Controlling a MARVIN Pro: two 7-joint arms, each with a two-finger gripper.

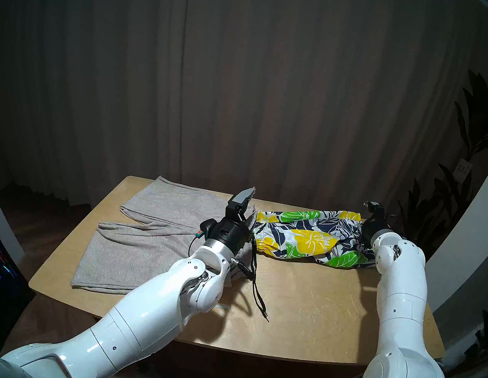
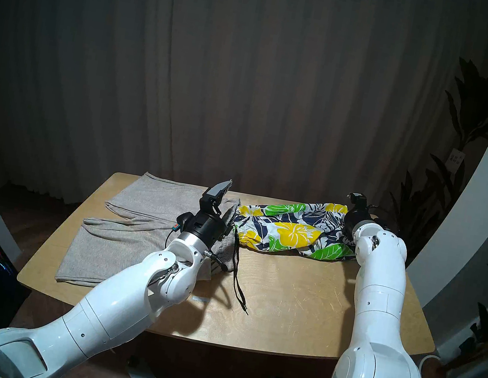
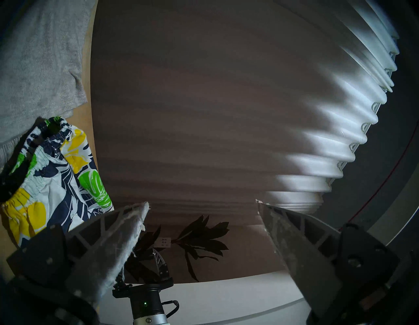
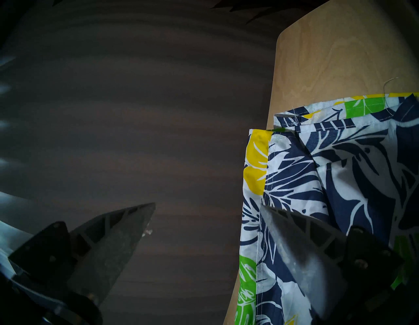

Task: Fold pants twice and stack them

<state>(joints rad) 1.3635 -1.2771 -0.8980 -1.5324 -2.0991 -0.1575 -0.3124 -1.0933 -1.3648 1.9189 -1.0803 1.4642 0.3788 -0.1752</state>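
Head view: both my hands, left hand (image 1: 246,198) and right hand (image 1: 373,207), are spread and empty. Grey pants (image 1: 146,228) lie unfolded left on the counter (image 1: 327,320), floral shorts (image 1: 308,238) right. The drawstring (image 1: 257,292) lies loose on the counter.

wooden table (image 1: 312,308) | brown curtain (image 1: 253,89) | dark plant (image 1: 477,133)

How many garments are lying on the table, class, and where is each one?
2. The grey-beige pants lie spread on the table's left half; the floral shorts lie along the far right, waistband toward the middle. No others are visible.
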